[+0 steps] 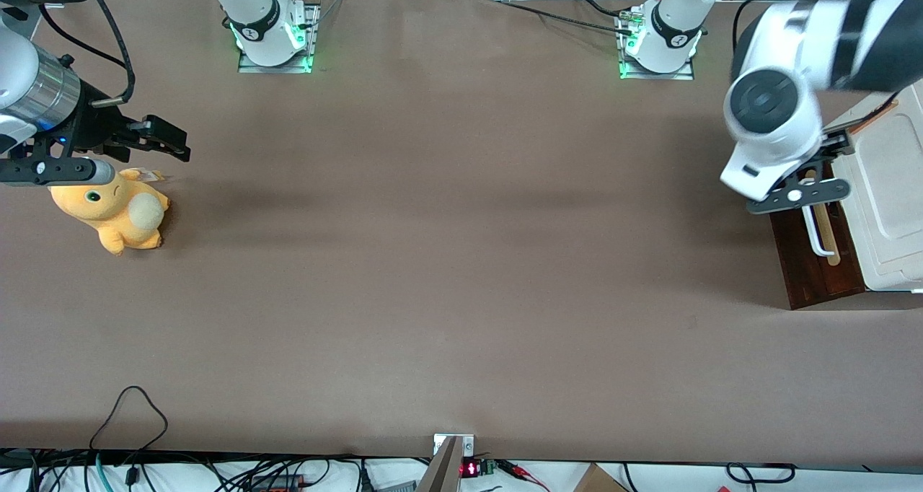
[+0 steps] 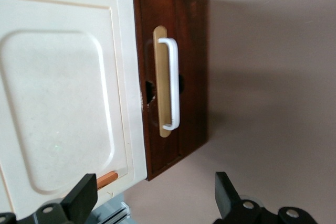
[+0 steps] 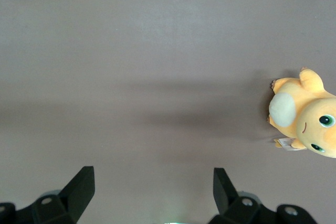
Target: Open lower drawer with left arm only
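2 spread jaws (image 2: 155,198) above lower drawer (image 2: 178,82)

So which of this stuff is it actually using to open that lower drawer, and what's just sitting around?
Part of the job:
lower drawer
white handle
gripper, open, hovering above the drawer front

Just lying about:
yellow plush toy, toward the parked arm's end of the table
cream-white panel, beside the drawer

The end effector (image 2: 155,200), fingers spread wide, hovers above the lower drawer (image 2: 176,82); bare table (image 1: 461,261) lies before the drawer front.
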`<state>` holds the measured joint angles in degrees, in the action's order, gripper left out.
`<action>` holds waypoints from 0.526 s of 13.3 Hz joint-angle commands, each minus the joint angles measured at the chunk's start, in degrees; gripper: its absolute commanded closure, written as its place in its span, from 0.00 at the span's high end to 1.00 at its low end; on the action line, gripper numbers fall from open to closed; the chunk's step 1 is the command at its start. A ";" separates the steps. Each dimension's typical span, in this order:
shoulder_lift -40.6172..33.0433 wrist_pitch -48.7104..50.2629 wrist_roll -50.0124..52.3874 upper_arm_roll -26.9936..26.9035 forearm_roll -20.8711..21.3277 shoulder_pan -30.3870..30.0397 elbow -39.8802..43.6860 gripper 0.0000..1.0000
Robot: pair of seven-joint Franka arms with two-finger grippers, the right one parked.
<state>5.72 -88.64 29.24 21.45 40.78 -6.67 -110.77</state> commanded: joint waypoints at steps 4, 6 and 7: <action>4.46 -0.74 14.68 2.10 16.59 1.39 -12.62 0.98; 6.92 -0.83 16.81 2.02 22.48 1.39 -14.91 0.98; 8.15 -0.83 17.33 1.67 23.81 1.48 -15.09 0.98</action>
<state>12.13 -89.22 44.93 23.38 60.61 -5.33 -124.94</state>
